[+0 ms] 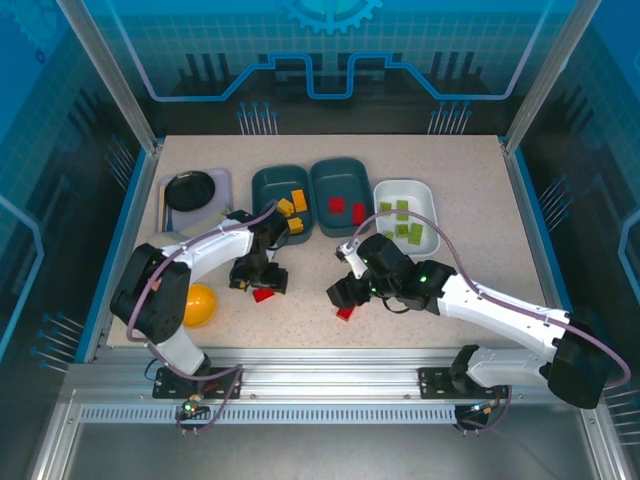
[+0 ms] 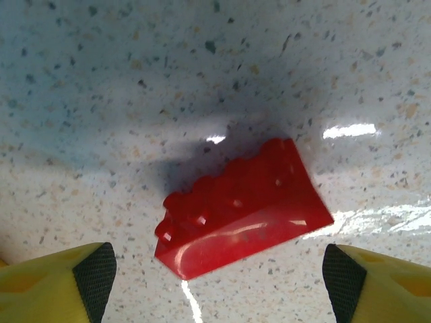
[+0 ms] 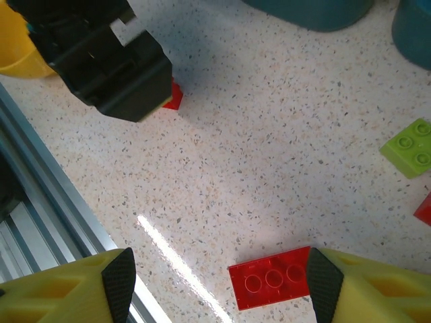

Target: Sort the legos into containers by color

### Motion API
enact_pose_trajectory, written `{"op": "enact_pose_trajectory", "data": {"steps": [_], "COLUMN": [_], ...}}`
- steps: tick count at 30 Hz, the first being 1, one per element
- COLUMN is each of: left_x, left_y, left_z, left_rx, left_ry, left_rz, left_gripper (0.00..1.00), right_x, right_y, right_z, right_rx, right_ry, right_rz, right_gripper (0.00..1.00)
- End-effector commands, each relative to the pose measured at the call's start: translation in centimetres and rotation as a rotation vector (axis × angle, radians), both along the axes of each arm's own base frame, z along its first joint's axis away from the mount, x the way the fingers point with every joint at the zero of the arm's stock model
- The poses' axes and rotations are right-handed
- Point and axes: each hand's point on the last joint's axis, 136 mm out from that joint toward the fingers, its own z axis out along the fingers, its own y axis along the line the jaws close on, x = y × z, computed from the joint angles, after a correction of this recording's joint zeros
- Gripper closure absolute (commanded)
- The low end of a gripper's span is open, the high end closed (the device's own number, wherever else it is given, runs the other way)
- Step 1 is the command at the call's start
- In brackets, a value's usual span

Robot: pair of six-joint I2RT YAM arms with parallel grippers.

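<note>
1. Left gripper [image 2: 219, 279]: jaws spread wide, nothing between the pads. The left red brick [image 2: 242, 210] lies on the table [image 1: 480, 260] just ahead of the fingertips, roughly mid-gap.
2. Its long axis runs diagonally across the wrist view, skewed to the line between the pads. Judgement: the wrist needs a turn before closing.
3. Right gripper [image 3: 222, 289]: jaws also spread, holding nothing. The right red brick [image 3: 271, 286] lies flat, studs up, crowded toward one finger, long axis nearly along the pad line.
4. Each arm is nearest its own brick.
5. Appearance: both glossy red; the left one appears tipped on its side. Likely target: middle teal bin [image 1: 340, 195], holding red pieces, beyond both grippers.
</note>
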Motion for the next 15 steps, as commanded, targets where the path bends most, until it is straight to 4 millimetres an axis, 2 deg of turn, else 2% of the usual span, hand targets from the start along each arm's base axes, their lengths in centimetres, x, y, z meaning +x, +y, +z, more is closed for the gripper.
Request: {"op": "enact_pose_trajectory", "data": {"steps": [1,2,6,7,9,11,15], "left_x": [1.1,1.1,1.0,1.0,1.0,1.1,1.8], "left_y": [-0.8,-0.9,-1.1,-1.1,-0.9,-0.9,-1.5], "left_z": [-0.6,-0.9,-2.0,-2.1,-2.3,-2.3,-0.9], "left_rx": [-0.017,-0.017,-0.017,-0.014,-0.002,-0.003,-0.013], "left_ry": [-0.006,0.000,0.020,0.018,0.014,0.003,-0.053], "left_rz": [-0.072,-0.072,-0.058,-0.054,-0.042,-0.038,-0.020], "left_gripper": [0.18,0.21,0.54,0.59,0.63,0.70,0.78], "right_x": [0.1,0.1,0.3,0.3,0.5,0.6,1.0], "right_y": [0.1,0.0,0.0,0.1,0.1,0.2,-0.1], "right_z": [0.9,0.9,0.8,0.8,0.7,0.8,1.3], "right_rx": [0.018,0.016,0.015,0.018,0.017,0.015,0.003], "right_ry": [-0.023,-0.021,-0.014,-0.013,-0.008,-0.008,-0.023], "right_rz": [-0.023,-0.026,-0.043,-0.048,-0.056,-0.059,-0.072], "right_gripper": [0.29,0.29,0.30,0.30,0.30,0.30,0.30]}}
